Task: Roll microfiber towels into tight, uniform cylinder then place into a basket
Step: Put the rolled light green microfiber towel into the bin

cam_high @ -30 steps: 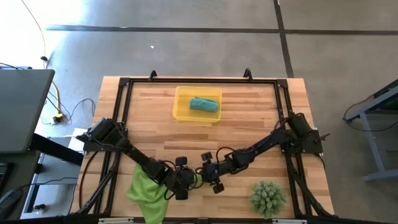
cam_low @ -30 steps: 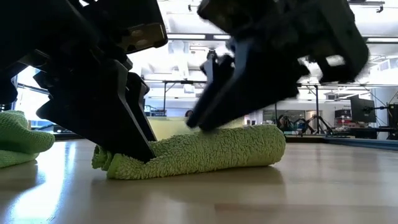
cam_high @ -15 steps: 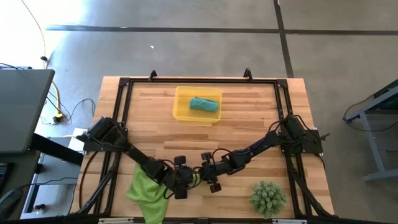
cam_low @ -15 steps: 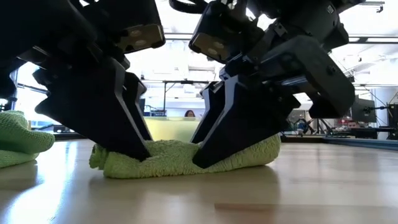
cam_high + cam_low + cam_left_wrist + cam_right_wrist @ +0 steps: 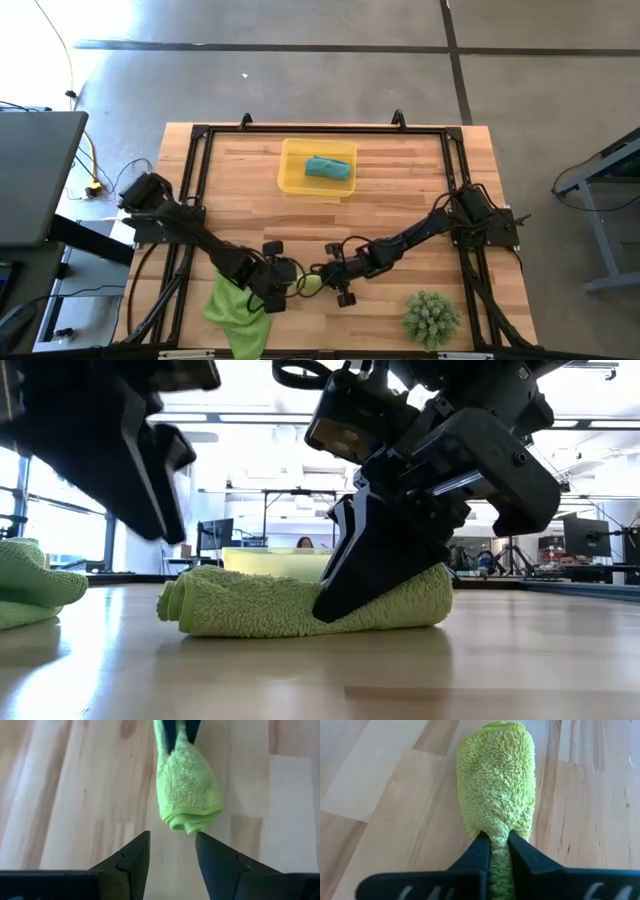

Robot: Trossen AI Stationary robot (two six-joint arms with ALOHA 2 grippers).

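Your right tool [image 5: 495, 847] is pinched tight on the rolled lime-green towel [image 5: 497, 785], its two dark fingers squeezing the fluffy terry so that a thin ridge of cloth shows between them. You can see in the low view that this right tool [image 5: 345, 595] bites the roll [image 5: 270, 603] near its middle, pressing it down onto the tabletop [image 5: 320, 670]; the roll lies flat as a stubby, slightly lumpy cylinder, its spiral end facing your left tool. Your left tool [image 5: 171, 857] hangs just off that free end, its fingers parted and holding nothing, with bare wood between them and the nubby cloth [image 5: 187, 790]. From above, both tools meet near the front-middle of the tabletop, the left tool [image 5: 272, 290] just beside the roll [image 5: 312, 284] and the right tool [image 5: 335, 278] on it. A second lime-green towel [image 5: 233, 310] lies crumpled and unrolled at the front left, draping over the tabletop's edge. The translucent yellow basket [image 5: 292, 172] sits well apart, toward the back, shallow with rounded corners, and a rolled teal towel [image 5: 328, 167] lies inside it. A spiky green ball-shaped plant [image 5: 431, 316] stands at the front right. The tabletop is pale wooden planks in a black frame.
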